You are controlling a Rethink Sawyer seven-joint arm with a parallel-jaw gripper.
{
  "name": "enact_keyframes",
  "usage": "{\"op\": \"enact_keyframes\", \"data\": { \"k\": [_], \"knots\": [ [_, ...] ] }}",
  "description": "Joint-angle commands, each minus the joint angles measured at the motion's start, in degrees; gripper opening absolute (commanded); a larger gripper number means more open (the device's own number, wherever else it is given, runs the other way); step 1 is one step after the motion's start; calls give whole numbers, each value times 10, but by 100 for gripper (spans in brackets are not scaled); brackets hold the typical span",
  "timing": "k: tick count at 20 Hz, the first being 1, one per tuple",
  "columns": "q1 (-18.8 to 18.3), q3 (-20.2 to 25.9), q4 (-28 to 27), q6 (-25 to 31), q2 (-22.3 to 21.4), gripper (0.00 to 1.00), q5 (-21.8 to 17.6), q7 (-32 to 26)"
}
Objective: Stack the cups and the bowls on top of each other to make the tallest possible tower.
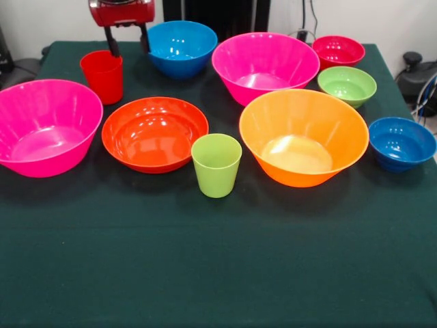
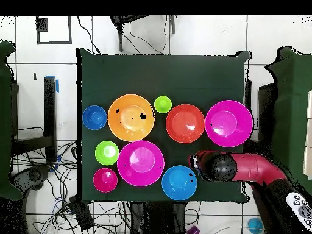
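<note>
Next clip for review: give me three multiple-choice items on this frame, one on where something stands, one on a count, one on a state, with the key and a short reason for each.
1. In the front view, what does the gripper hang over?
A. the orange bowl
B. the red cup
C. the dark blue bowl

2. How many bowls are on the table?
A. six
B. ten
C. eight

3. How far along is the stacking?
A. nothing is stacked yet
B. two bowls are nested
C. a cup sits in a bowl

Key:
1 B: the two dark fingers come down just behind the red cup, beside the light blue bowl.
2 C: two pink, one orange, one red-orange, one light blue, one magenta-red, one green, one dark blue.
3 A: every bowl and both cups, the lime green cup included, stand apart on the cloth.
</note>
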Motion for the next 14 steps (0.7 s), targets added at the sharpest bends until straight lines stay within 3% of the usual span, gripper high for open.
{"op": "enact_keyframes", "data": {
  "k": [1,7,14],
  "knots": [
    [32,-14,-21,-49,41,100,-62,5],
    [47,-31,-35,-45,49,100,-78,16],
    [96,-69,-46,-53,53,100,-103,59]
  ]
}}
